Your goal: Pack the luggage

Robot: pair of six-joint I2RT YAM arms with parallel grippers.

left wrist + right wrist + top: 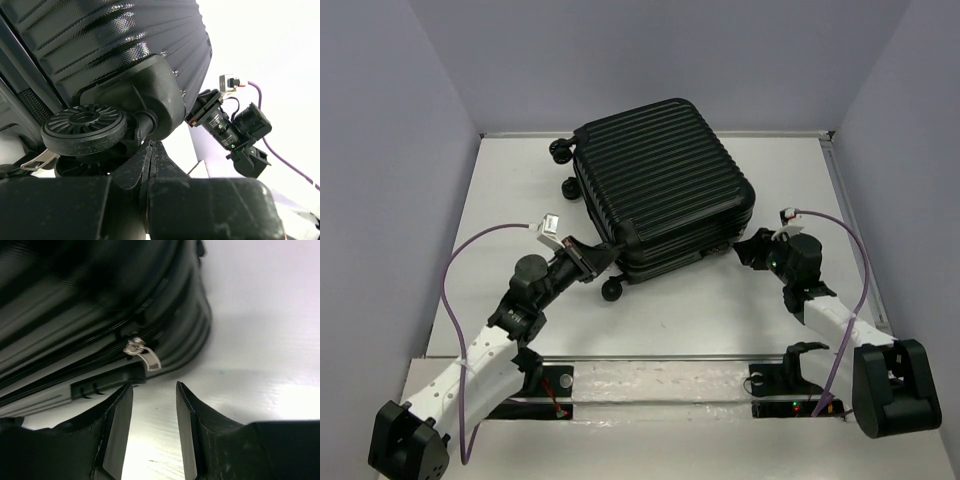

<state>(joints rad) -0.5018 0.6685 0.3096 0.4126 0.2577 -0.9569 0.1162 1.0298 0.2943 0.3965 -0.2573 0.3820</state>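
On the table [500,200] the closed luggage [660,180] lay between a pinched-together, empty left gripper [603,256] and a parted, empty right gripper [154,410] near its zipper pull [145,354].

Luggage [660,185] lying flat on bench [510,200], toward far middle, closed, ribbed shell facing up. Wheels [563,152] sitting along luggage's left side, one [612,290] at near-left corner. Left tool [588,258] sitting at that near-left corner, just beside wheel [84,126], fingers [142,170] pressed together under it. Right tool [752,250] sitting at near-right corner of luggage, fingers [117,415] apart, facing zipper seam. Zipper pull [142,354] hanging just beyond right tool, between its fingers' line. Arm bases sitting at near bench edge.
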